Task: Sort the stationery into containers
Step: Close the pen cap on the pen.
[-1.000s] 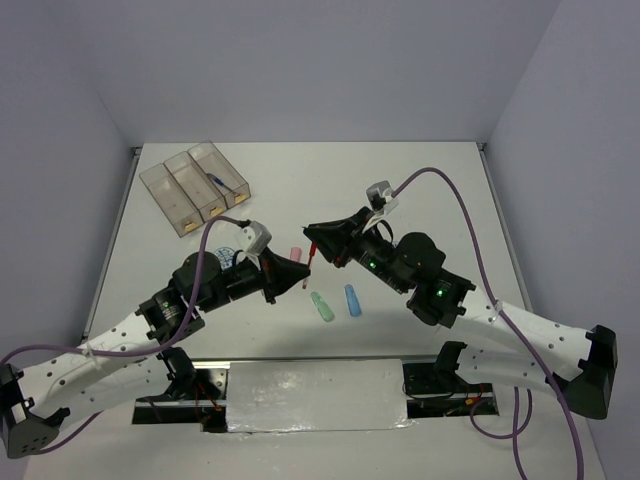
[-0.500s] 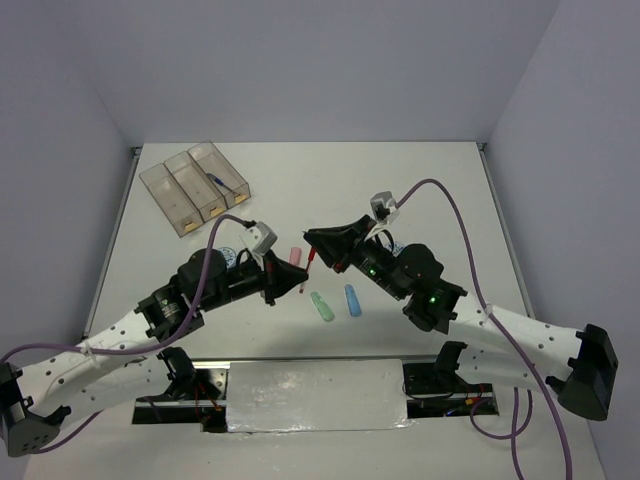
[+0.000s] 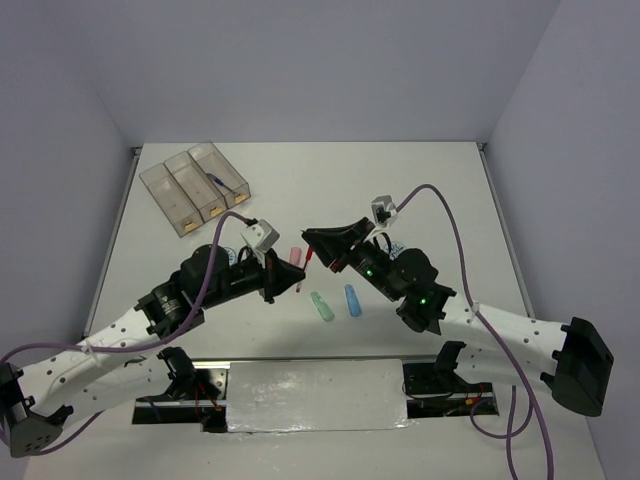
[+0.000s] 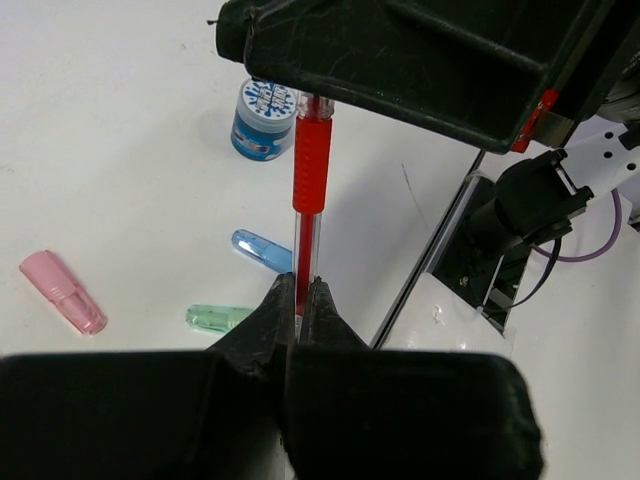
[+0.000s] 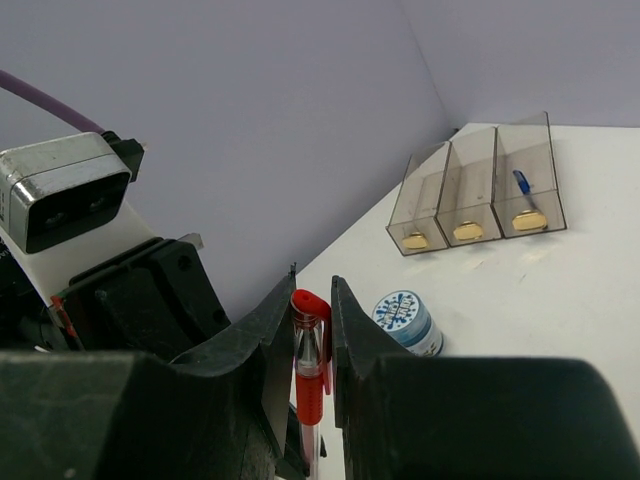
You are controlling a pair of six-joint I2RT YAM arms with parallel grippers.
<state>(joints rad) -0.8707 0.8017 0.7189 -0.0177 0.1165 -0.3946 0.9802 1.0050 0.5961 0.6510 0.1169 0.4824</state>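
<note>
- The left pincer (image 4: 297, 300) is pressed together on the clear tip end of a red pen (image 4: 311, 180), its two black fingertips meeting around the thin barrel.
- The right pincer (image 5: 311, 318) pinches the same pen's capped end, one finger snug against each side of the cap.
- The pen spans the short gap between the two pincers, lifted off the white surface (image 3: 400, 190) near its middle.
- In the overhead view the two pincers meet almost nose to nose, the left arm reaching in from the lower left and the right arm from the lower right.
- Below the pen, three small bars lie loose on the surface: a pink bar (image 3: 295, 255) just beside the pincers, and a green bar (image 3: 321, 306) and a blue bar (image 3: 352, 300) side by side slightly nearer the arm bases.
- A round blue-and-white patterned jar stands on the surface close to the left arm.
- Well apart, at the far left corner, three clear bins (image 3: 195, 185) sit joined in a row, each with a yellowish label at one end.
- A blue pen (image 5: 520, 183) lies in the end bin, the rightmost one in the overhead view.
</note>
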